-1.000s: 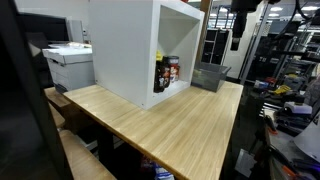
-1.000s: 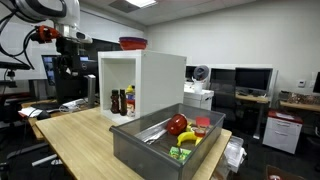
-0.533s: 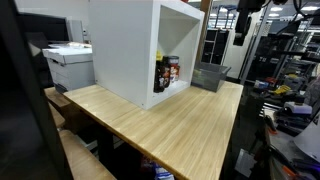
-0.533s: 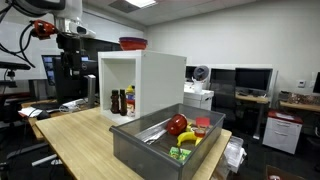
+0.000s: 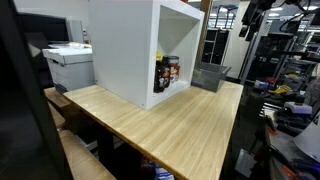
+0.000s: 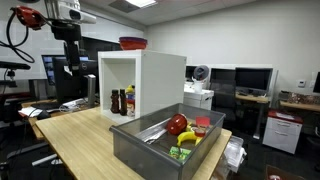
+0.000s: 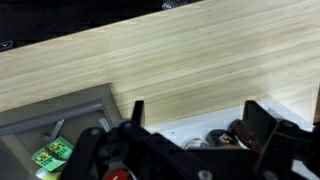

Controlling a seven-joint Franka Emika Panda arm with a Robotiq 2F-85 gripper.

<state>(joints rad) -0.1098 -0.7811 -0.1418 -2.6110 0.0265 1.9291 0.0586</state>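
Note:
My gripper [image 6: 70, 66] hangs high in the air to one side of the white open-fronted cabinet [image 6: 150, 80], well above the wooden table [image 6: 85, 135]. It also shows at the top of an exterior view [image 5: 246, 28]. In the wrist view the two black fingers [image 7: 138, 110] stand wide apart and nothing is between them; the gripper [image 7: 200, 116] is open. Far below it are the tops of the bottles [image 7: 215, 138] inside the cabinet. The grey plastic bin [image 7: 75, 105] is below to the left, with green packets [image 7: 50, 152] in it.
A red bowl [image 6: 132, 43] sits on top of the cabinet. The bin [image 6: 135, 145] holds a red cup [image 6: 177, 125], a banana and other items. A white storage box [image 5: 68, 62] stands behind the table; monitors and desks fill the room around it.
The arm has lifted the gripper higher and a little away from the cabinet. The jaws have stayed open.

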